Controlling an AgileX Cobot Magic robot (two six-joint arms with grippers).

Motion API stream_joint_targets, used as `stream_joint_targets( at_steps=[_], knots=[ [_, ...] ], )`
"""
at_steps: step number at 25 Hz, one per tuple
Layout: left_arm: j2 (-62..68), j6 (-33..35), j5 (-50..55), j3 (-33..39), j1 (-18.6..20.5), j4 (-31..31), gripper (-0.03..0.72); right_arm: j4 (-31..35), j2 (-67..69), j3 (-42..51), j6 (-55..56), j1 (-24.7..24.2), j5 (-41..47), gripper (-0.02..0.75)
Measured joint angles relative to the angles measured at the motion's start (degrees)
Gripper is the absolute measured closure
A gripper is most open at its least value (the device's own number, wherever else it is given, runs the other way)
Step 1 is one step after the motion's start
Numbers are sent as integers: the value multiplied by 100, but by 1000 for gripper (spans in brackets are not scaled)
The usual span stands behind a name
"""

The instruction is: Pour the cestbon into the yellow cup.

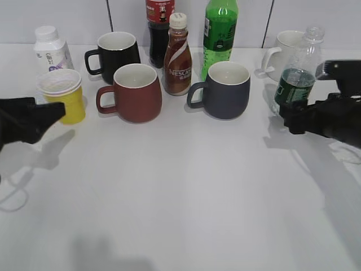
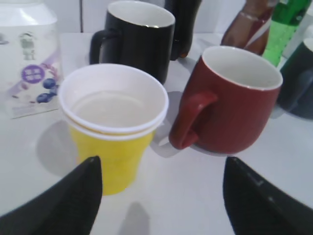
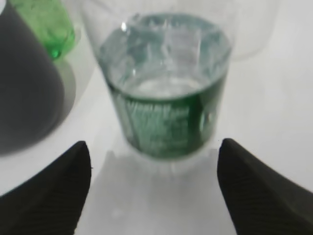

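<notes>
The cestbon (image 1: 298, 70), a small clear uncapped bottle with a dark green label band, stands upright at the far right. It fills the right wrist view (image 3: 168, 98). My right gripper (image 1: 289, 116) (image 3: 155, 161) is open just in front of it, not touching. The yellow cup (image 1: 63, 95), white inside, stands at the left. In the left wrist view (image 2: 115, 125) it sits just beyond my open left gripper (image 2: 161, 178), nearer the left finger. My left gripper (image 1: 56, 112) is beside the cup and empty.
A black mug (image 1: 115, 55), a red mug (image 1: 134, 92), a grey mug (image 1: 224, 88) and a white mug (image 1: 286, 49) stand in the middle and back. Behind are a white milk bottle (image 1: 49, 49), a cola bottle (image 1: 159, 28), a Nescafe bottle (image 1: 177, 56) and a tall green bottle (image 1: 219, 31).
</notes>
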Motion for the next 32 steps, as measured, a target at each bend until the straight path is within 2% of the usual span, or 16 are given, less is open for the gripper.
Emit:
stream_joint_targets(
  at_steps=[7, 9, 13, 17, 20, 22, 26, 28, 30, 32],
  knots=[
    [-1216, -983, 696, 0, 0, 290, 101, -309, -1118, 0, 294, 0, 1901, 144],
    [-1560, -1156, 1111, -11, 0, 426, 101, -356, -1447, 0, 341, 0, 2412, 144],
    [-2111, -1982, 2078, -150, 0, 709, 101, -367, -2028, -34, 371, 0, 3552, 144],
    [-2591, -2509, 2742, -243, 0, 1108, 101, -281, -2560, -255, 368, 0, 4812, 145],
    [-2844, -2616, 3608, -260, 0, 1167, 106, 23, -2876, -513, 193, 0, 5731, 167],
    [-2955, -2635, 4292, -267, -2, 921, 109, 284, -3087, -648, -115, 0, 6338, 186],
    [-3117, -2660, 5751, -532, -2, -138, 109, 869, -3525, -796, -584, 0, 7213, 197],
    [-3200, -2660, 6551, -789, -82, -438, 111, 1067, -3758, -814, -732, 0, 7532, 200],
    [-3334, -2491, 7449, -1084, -330, -627, 115, 1202, -3994, -816, -908, 0, 7826, 200],
    [-3481, -1882, 8406, -1430, -757, -1012, 119, 1261, -4258, -820, -1050, 0, 8138, 200]
  ],
)
